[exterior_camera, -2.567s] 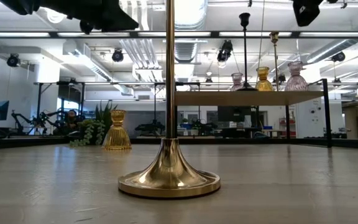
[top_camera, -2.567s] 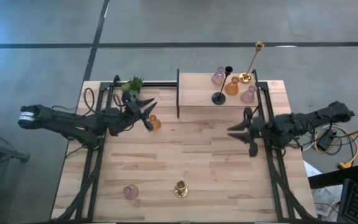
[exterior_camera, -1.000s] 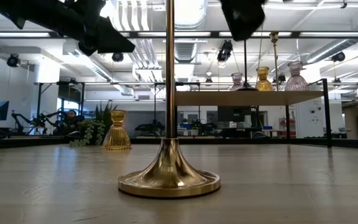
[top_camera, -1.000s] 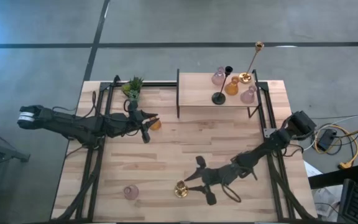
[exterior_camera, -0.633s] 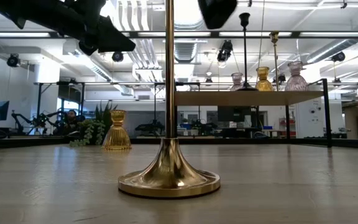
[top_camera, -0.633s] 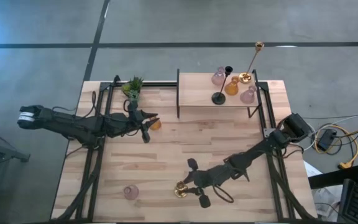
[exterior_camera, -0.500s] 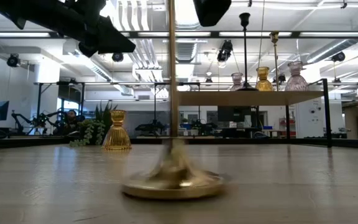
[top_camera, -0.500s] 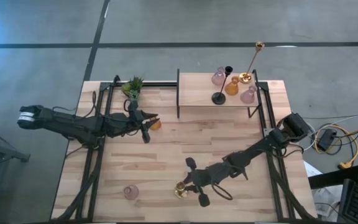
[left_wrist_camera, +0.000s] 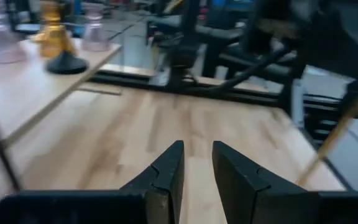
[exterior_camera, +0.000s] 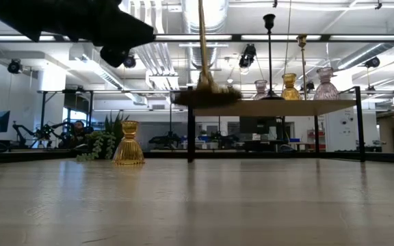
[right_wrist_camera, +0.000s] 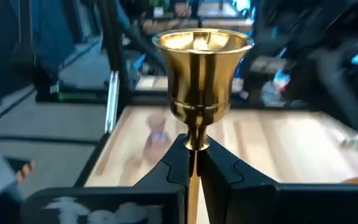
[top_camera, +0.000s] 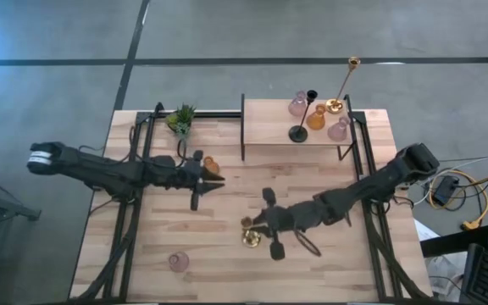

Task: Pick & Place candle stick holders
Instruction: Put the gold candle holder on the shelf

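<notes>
My right gripper is shut on a tall thin gold candle stick holder over the table's middle near part. The low view shows its base in the air. My left gripper, its fingers a narrow gap apart and empty, is just near of an amber glass holder that stands on its base left of the shelf. A pink glass holder stands near the front left. On the raised shelf stand a black stemmed holder, an amber one, two pink ones and the other tall gold one. My right gripper pinches the gold holder's thin stem between its two fingers, right below the cup at its top end. The fingers come about level from the table's right and lie across the stem. The holder hangs nearly upright, slightly tilted, its base clear of the table.
A small green plant stands at the back left. The shelf's dark legs and the black frame rails run along both table sides. Bare wood lies between the pink holder and the shelf.
My right gripper has reached from the table's right edge to the gold holder near the front, closed on its stem, and lifted it clear, carrying it a little toward the far edge. My left gripper has shifted down and toward the table's near side, beside the amber holder.
</notes>
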`<action>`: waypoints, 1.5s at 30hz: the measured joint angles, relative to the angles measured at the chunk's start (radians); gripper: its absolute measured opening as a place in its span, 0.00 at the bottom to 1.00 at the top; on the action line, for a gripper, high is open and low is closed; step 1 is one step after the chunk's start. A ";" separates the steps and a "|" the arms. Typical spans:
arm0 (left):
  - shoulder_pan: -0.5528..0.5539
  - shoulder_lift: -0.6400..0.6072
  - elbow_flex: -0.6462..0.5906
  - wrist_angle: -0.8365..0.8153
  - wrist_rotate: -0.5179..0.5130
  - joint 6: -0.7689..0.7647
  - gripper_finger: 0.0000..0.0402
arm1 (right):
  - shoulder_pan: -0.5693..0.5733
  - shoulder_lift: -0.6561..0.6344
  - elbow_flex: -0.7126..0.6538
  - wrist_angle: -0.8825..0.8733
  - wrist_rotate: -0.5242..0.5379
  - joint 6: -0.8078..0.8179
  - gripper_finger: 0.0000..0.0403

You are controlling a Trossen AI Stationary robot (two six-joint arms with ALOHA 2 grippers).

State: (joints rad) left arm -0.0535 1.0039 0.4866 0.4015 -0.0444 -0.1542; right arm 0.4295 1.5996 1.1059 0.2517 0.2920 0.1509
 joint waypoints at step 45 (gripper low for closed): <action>-0.039 0.287 0.264 0.045 0.505 0.124 0.22 | -0.110 -0.020 0.054 -0.013 0.002 -0.103 0.03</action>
State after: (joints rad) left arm -0.0929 1.2911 0.7503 0.4463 0.4608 -0.0297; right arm 0.3199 1.5795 1.1595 0.2386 0.2936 0.0476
